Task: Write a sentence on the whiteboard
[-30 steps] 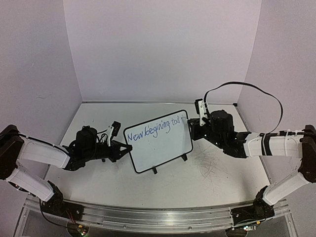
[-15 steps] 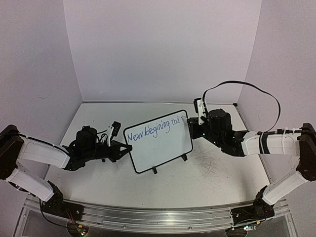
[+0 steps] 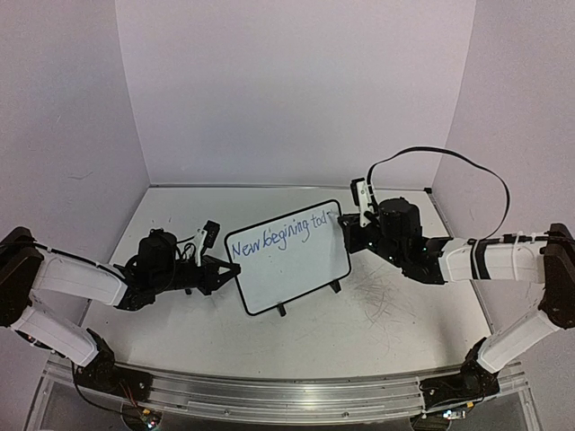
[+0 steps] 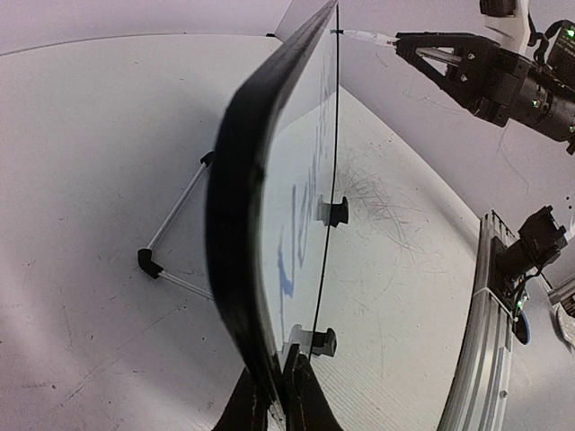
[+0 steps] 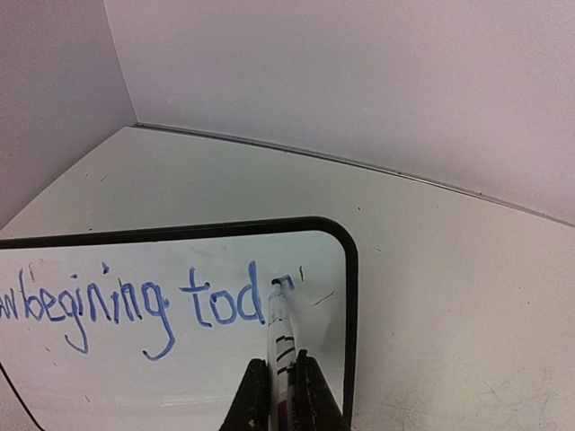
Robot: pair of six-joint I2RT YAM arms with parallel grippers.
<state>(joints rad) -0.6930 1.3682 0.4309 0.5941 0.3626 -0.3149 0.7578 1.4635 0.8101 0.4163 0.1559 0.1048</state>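
Blue-inked marker [image 5: 280, 341] is held pinched between the tightly closed jaws of the right gripper [image 5: 278, 382], with its tip pressed to the whiteboard [image 5: 135, 395] just right of the letters "tod". Against the view a second ago, the right gripper is found slightly higher, and a short fresh stroke is recorded beside the "d". The sentence [image 5: 126, 310] now reads "New begining tod" and is judged unfinished: the last letters must be fitted into the narrow space before the right edge. The whiteboard's left edge is clamped by the closed left gripper [image 4: 277, 395], and it stands upright on the table [image 3: 377, 323].
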